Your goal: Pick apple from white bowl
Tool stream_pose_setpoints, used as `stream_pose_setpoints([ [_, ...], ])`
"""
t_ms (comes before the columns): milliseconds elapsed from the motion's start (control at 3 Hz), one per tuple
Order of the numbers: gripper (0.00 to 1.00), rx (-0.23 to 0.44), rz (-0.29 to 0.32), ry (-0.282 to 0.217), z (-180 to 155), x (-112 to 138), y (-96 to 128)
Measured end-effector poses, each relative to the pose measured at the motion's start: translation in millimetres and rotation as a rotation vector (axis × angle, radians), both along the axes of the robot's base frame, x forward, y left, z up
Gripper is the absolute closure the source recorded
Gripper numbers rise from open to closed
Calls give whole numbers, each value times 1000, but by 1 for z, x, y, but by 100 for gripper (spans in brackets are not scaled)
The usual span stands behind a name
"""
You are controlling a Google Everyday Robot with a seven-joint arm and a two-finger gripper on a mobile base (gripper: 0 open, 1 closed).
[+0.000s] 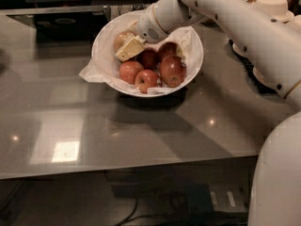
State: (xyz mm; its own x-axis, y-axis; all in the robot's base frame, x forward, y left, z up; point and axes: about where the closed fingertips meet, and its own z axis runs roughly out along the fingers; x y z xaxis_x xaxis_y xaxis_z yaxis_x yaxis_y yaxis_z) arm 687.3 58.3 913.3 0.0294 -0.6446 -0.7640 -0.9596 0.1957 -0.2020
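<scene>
The white bowl [195,62] stands on the grey counter at the back middle, lined with crumpled white paper. The pale yellowish-tan apple [120,38] lies at the bowl's back left, partly hidden by my gripper. My gripper [128,46] reaches down into the bowl from the upper right and sits right at the pale apple, against its front right side. Smaller red apples [130,71] and a big dark-red apple [171,70] lie in the front half of the bowl.
My white arm [235,18] crosses the upper right and right side of the view. Stacked cream plates [273,4] stand at the back right, above a dark mat [248,65]. A dark recessed panel [61,25] is at the back left. The counter's front edge [117,171] runs across below.
</scene>
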Motion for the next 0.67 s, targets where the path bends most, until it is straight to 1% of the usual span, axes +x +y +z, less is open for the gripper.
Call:
stream_pose_setpoints([
  [333,100,42,-19,-54,24,-6,-17],
  [667,100,76,-52,-105,45,-14,-38],
])
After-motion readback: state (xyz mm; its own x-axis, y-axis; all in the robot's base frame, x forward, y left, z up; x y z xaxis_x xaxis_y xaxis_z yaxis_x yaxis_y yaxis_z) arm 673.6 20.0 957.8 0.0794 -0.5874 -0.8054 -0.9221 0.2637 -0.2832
